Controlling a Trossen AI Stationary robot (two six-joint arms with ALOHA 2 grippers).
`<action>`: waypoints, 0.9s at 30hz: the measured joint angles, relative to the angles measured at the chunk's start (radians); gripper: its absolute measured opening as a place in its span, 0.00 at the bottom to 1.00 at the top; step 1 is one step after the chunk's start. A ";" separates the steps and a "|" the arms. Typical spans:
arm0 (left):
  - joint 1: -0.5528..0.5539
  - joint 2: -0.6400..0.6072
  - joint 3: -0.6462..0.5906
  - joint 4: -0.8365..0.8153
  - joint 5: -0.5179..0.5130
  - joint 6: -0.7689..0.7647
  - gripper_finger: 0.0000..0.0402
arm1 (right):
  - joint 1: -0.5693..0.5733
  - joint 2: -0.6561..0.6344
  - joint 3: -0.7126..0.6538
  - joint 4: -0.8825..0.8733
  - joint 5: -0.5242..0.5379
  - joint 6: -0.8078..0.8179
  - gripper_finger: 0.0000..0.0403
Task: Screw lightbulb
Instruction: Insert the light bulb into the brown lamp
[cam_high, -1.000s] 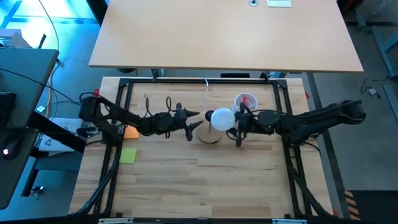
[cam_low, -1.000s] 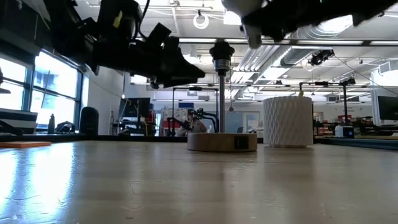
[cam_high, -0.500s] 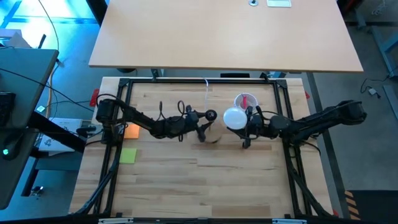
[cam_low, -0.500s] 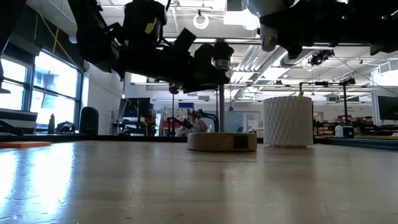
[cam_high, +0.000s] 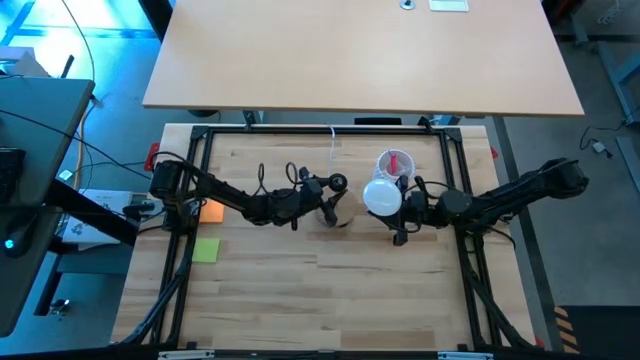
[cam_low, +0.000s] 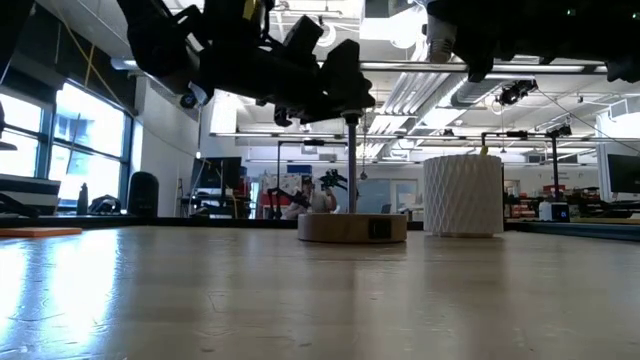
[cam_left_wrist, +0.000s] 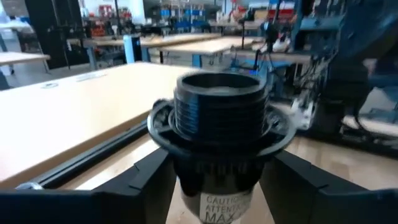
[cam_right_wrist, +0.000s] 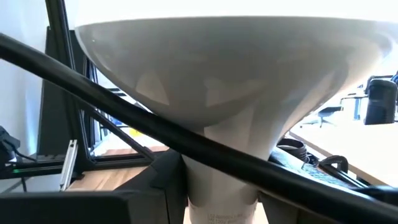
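The white lightbulb is in my right gripper, right of the lamp and above the table, globe up; its neck shows in the right wrist view. The lamp is a round wooden disc flat on the table, with a thin upright stem and a black threaded socket on top. My left gripper is closing around that socket and reaches it from the table's left. In the low view the left gripper hides the socket. My left gripper is closing around the black socket just under its wide flange, one finger on each side. The fingers come about level from the table's left. The socket stands upright on its stem, and the disc rests on the table. My right gripper pinches the bulb's narrow neck between its two fingers, just below the flare of the globe. The fingers come about level from the table's right. The bulb is upright, globe up, lifted clear of the table and of the lamp.
A white latticed cup with pink items stands just behind the bulb; it also shows in the low view. An orange piece and a green note lie at the table's left. A black frame rims the table.
My left gripper has gone toward the table's right, up to the lamp's socket, and now has its fingers around it. My right gripper has carried the bulb toward the table's right, away from above the lamp; the bulb stays upright and clear.
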 joint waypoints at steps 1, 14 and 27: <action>0.002 0.000 0.006 -0.020 0.004 -0.011 0.48 | 0.000 0.000 0.000 0.000 0.000 0.006 0.37; -0.046 -0.063 0.013 -0.090 0.209 -0.104 0.35 | 0.013 0.001 0.027 0.135 -0.098 0.043 0.37; -0.134 -0.072 0.013 -0.193 0.349 -0.022 0.35 | -0.133 0.161 0.259 0.109 -0.658 -0.045 0.37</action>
